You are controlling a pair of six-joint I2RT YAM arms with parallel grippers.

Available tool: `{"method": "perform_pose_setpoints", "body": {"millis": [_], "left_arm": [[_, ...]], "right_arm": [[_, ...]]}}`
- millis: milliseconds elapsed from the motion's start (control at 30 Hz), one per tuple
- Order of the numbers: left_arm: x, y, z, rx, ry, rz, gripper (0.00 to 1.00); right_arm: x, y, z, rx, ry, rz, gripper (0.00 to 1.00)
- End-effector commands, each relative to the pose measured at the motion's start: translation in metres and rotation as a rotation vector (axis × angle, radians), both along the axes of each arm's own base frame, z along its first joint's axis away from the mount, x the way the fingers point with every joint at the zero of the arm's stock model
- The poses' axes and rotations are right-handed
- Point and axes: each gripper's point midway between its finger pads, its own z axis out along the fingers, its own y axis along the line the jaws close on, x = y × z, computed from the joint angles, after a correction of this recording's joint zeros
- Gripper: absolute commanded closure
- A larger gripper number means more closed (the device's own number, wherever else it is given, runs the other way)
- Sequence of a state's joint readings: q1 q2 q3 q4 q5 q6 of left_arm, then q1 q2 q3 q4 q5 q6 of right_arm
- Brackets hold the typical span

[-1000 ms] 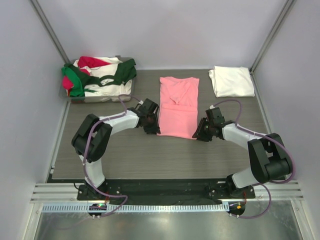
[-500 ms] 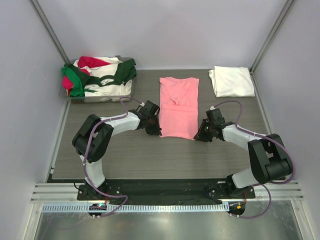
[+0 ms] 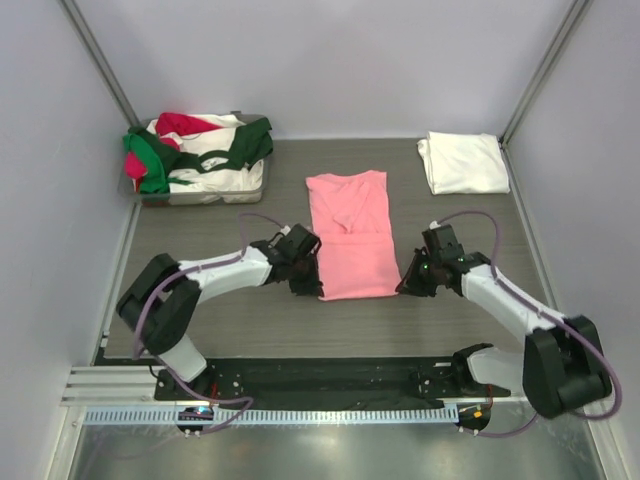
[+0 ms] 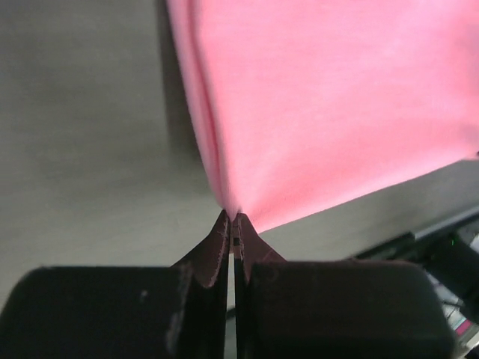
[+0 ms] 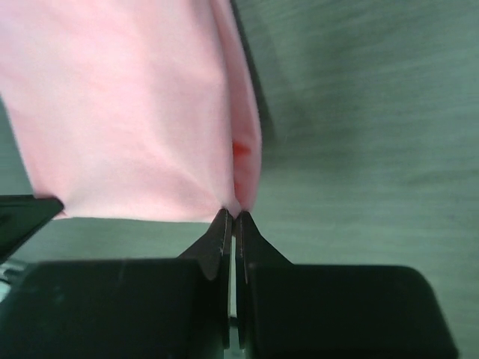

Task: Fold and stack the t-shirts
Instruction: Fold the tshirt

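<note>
A salmon-pink t-shirt, folded into a long strip, lies in the middle of the table. My left gripper is shut on its near left corner; the left wrist view shows the jaws pinching the pink cloth. My right gripper is shut on its near right corner; the right wrist view shows the jaws pinching the cloth. A folded white t-shirt lies at the back right. Dark green, red and white t-shirts are heaped at the back left.
The heap of shirts sits in a shallow clear tray at the back left corner. Grey walls and metal posts close in the table on three sides. The arm bases stand on a black rail at the near edge.
Both grippers have moved toward the near edge with the pink shirt's near corners in them. The shirt has slid nearer and a little to the left.
</note>
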State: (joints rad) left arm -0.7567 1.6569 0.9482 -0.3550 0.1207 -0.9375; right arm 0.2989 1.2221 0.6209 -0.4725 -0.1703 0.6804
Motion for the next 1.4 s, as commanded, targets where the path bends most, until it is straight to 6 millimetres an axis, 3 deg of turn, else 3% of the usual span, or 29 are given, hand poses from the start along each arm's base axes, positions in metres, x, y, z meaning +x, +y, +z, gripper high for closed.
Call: {"method": "perform_pose_setpoints", "body": {"millis": [0,167,200,367,433,567,767,1067,1267,1300,1367], "left_arm": [[-0.03,0.004,0.026,-0.012,-0.004,-0.001,1.0],[-0.078,0.009,0.057,-0.023,-0.031,0.007,1.0],[-0.088,0.007,0.074,-0.061,-0.052,-0.002,1.0],[-0.11,0.013,0.11,-0.107,-0.082,0.022,1.0],[-0.111,0.021,0.117,-0.093,-0.089,0.026,1.0],[-0.097,0.029,0.14,-0.053,-0.169,0.051,1.0],[-0.072,0.035,0.15,0.0,-0.215,0.081,1.0],[-0.014,0.046,0.158,0.003,-0.233,0.152,1.0],[0.028,0.056,0.164,0.003,-0.235,0.18,1.0],[0.036,0.061,0.162,0.013,-0.23,0.189,1.0],[0.046,0.058,0.155,0.008,-0.206,0.188,1.0]], "right_arm": [[-0.036,-0.006,0.026,0.006,0.04,0.025,0.99],[-0.074,-0.012,0.067,0.037,0.022,0.055,0.99],[-0.08,-0.01,0.072,0.055,0.022,0.052,0.99],[-0.108,-0.008,0.105,0.135,-0.015,0.055,0.99],[-0.105,-0.005,0.124,0.163,-0.059,0.051,0.99],[-0.086,-0.007,0.155,0.135,-0.137,0.051,0.99],[-0.04,-0.004,0.17,0.074,-0.188,0.058,0.99],[0.024,0.009,0.164,0.009,-0.182,0.089,0.99],[0.067,0.018,0.175,-0.022,-0.221,0.108,0.99],[0.075,0.019,0.167,-0.036,-0.197,0.108,0.99],[0.086,0.021,0.167,-0.044,-0.204,0.116,0.99]]}}
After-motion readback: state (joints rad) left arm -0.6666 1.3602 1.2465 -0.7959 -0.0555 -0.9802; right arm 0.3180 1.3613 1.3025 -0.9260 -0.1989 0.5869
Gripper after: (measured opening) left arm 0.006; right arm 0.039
